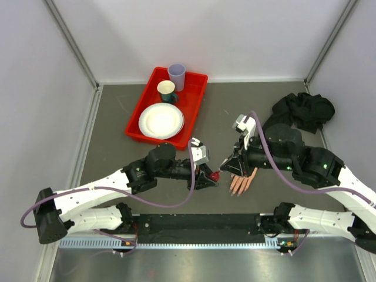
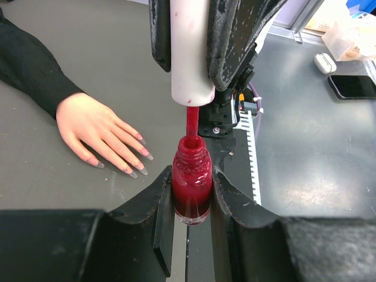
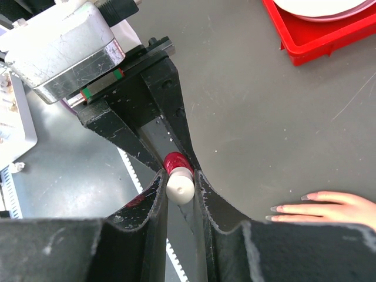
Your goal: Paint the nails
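My left gripper [image 2: 191, 197] is shut on a small glass bottle of dark red polish [image 2: 191, 176], held upright high above the table. My right gripper [image 3: 180, 176] is shut on the bottle's white cap [image 3: 180, 188], directly above the bottle. The red brush stem [image 2: 191, 122] under the cap reaches down into the bottle's neck. In the top view the two grippers [image 1: 207, 176] [image 1: 229, 163] meet tip to tip. The mannequin hand [image 2: 94, 126] lies flat beside them, fingers spread, black sleeve behind it. Its nails [image 2: 141, 169] look pale and glossy.
A red tray [image 1: 200, 100] at the back holds a white plate [image 1: 161, 120] and two cups. A black cloth [image 1: 302, 111] is bunched at the back right. A black rail [image 1: 200, 223] runs along the near edge. A phone [image 2: 352, 87] lies beyond the edge.
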Controlling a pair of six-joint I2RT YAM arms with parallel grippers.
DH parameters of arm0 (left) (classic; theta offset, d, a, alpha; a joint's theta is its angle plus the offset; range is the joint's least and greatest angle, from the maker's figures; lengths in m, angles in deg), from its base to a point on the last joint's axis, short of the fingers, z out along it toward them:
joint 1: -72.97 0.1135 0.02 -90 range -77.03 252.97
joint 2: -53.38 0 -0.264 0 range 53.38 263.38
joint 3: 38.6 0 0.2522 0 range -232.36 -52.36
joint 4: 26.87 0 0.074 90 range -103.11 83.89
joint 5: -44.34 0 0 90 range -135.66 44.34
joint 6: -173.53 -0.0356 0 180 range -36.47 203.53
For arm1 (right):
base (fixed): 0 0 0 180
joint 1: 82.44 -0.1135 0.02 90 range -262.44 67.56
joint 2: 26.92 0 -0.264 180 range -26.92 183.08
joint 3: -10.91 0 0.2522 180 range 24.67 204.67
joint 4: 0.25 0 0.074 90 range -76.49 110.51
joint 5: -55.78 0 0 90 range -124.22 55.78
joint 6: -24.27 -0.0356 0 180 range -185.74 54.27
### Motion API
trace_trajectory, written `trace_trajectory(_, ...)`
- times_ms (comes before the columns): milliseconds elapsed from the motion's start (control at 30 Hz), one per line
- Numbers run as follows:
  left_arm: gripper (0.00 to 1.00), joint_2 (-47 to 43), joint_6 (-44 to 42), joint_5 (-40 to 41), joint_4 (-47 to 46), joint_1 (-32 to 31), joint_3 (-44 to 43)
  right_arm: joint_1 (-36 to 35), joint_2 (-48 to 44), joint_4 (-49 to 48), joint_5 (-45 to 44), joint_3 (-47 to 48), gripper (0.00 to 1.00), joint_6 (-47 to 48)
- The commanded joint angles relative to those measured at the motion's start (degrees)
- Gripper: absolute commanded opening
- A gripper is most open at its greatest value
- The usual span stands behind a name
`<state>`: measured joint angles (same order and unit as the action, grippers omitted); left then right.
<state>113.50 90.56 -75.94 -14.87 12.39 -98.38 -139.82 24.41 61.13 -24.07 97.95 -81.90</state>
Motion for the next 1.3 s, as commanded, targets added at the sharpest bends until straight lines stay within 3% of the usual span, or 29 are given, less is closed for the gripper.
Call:
trace_trajectory(0, 0.0, -1.67, -0.96, 0.58, -2.9, -0.24, -0.65, -0.89, -1.5, 0.55, -1.01, 2.31, 0.0, -0.27)
trace_trajectory(933, 0.0, -2.2, -0.96, 1.28, -2.28, -0.24, -0.3, -0.89, -4.04, 1.78, -5.05, 3.54, 0.0, -1.33)
trace_trajectory(1133, 0.0, -2.64, -1.84, 5.48, -2.55, -0.24, 0.58, -0.89, -5.36, 5.98, -13.47, 3.63, 0.0, -3.61)
trace_trajectory(1267, 0.0, -3.95, -3.51, 10.84, -3.34, -0.24, 1.72, -0.89, -7.29, 9.86, -24.53, 2.05, 0.0, -8.08)
